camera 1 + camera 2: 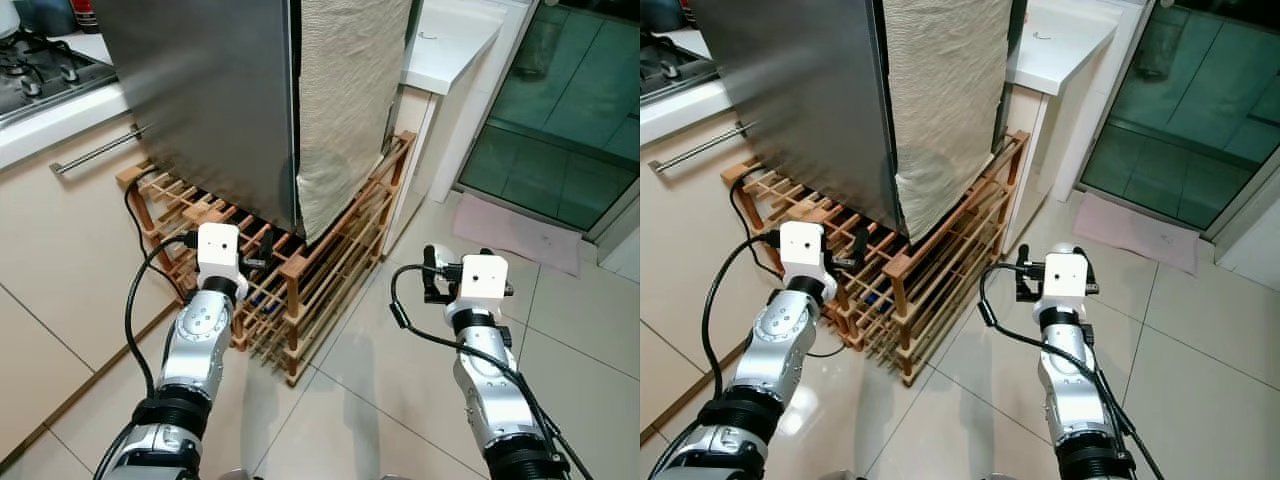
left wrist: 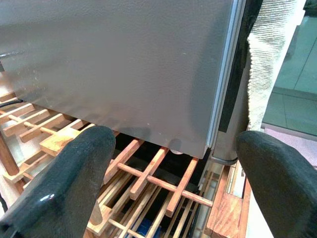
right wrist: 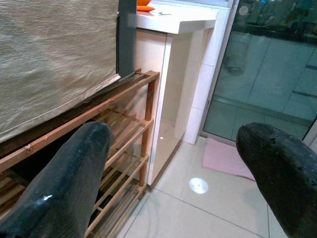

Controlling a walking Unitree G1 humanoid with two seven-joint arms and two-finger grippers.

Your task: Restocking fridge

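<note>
The stainless-steel fridge stands shut on a low wooden rack. A beige cloth hangs down its side. My left gripper is held low in front of the fridge's bottom edge, just above the rack's slats. In the left wrist view its fingers are spread wide and hold nothing. My right gripper hovers over the tiled floor to the right of the rack, open and empty, with the rack's end and the cloth ahead of it.
A counter with a gas hob and a drawer handle lies to the left. A white counter stands right of the fridge, then a glass door with a pink mat. A black cable runs by the rack.
</note>
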